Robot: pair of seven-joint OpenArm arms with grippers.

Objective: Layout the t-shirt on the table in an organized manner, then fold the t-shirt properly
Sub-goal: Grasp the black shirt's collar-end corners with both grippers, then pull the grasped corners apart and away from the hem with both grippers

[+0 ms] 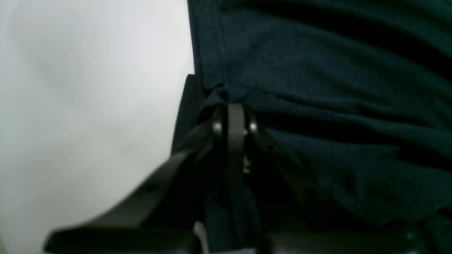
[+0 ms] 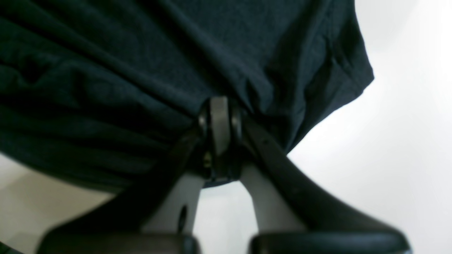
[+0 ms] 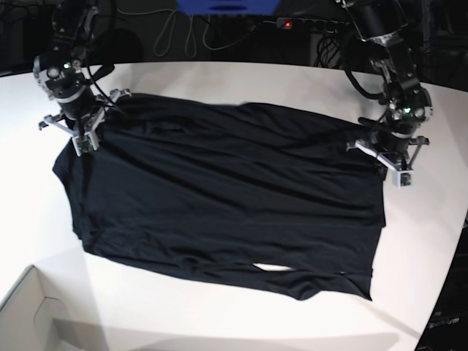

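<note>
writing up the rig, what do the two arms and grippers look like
Both arms are black, jointed, with loose black cables. The left gripper and right gripper have dark curved fingers with grey pads and shiny pivot screws. Whitish wrist brackets with small camera modules sit above each.

Both my wrist views show the cloth sharply with only the near gripper parts blurred, while the base view is softer with washed-out white.
</note>
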